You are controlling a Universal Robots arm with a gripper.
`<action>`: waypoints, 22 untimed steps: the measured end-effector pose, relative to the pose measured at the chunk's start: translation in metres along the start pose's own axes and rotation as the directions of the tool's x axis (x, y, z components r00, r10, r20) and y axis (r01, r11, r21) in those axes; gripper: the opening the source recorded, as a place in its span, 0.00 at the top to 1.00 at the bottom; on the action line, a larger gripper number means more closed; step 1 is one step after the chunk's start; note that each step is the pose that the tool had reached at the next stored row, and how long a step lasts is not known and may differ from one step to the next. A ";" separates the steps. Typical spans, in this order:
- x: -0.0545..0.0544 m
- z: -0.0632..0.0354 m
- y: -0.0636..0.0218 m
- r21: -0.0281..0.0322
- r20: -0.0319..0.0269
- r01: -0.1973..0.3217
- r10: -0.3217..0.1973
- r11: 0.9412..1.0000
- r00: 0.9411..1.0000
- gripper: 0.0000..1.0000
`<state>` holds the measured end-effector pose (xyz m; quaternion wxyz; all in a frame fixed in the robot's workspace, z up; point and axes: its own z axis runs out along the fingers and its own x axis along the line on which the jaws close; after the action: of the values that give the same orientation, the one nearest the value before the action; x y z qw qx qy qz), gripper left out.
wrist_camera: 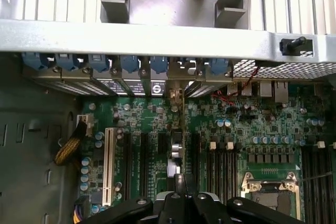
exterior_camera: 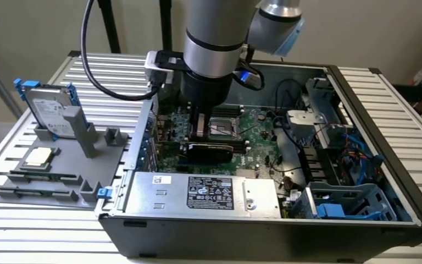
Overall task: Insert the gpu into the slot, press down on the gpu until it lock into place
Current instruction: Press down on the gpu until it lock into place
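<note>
The gpu (exterior_camera: 207, 150) is seen standing upright on its long edge on the mobo (exterior_camera: 262, 132), directly under the pincer (exterior_camera: 200, 137). Whether it is fully seated cannot be told. In the wrist view the card is viewed edge-on, as a thin line running from the pincer (wrist_camera: 181, 182) to the rear bracket row w/ blue clips (wrist_camera: 129, 64).

The pincer is clenched, w/ nothing gripped btwn the fingers. Its tips are placed at the card's top edge, approx. mid-length, and look to be touching it.

Just beside the pincer, on the ext. view's right, the CPU socket (exterior_camera: 223, 129) is found. Black memory strips (wrist_camera: 220, 163) are lined up btwn socket and card. A white connector strip (wrist_camera: 109, 166) is set on the card's other side.

In front of the pincer, toward the ext. camera, a silver PSU box (exterior_camera: 204, 192) is fitted against the case wall (exterior_camera: 270, 236). A grey drive cage (exterior_camera: 343, 204) w/ blue tabs is seen well apart on the ext. view's right.

Well apart on the ext. view's left, outside the case, a grey parts holder (exterior_camera: 72, 170) is laid on the slatted table (exterior_camera: 35, 236). A hard drive (exterior_camera: 50, 107) is held upright in it and a CPU chip (exterior_camera: 37, 157) is laid flat.
</note>
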<state>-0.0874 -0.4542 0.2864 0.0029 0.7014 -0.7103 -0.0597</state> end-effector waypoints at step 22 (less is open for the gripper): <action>-0.007 0.0165 0.0008 0.048 -0.030 0.002 -0.001 0.999 1.000 0.89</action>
<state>-0.0895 -0.4463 0.2707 -0.0032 0.7027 -0.7108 -0.0323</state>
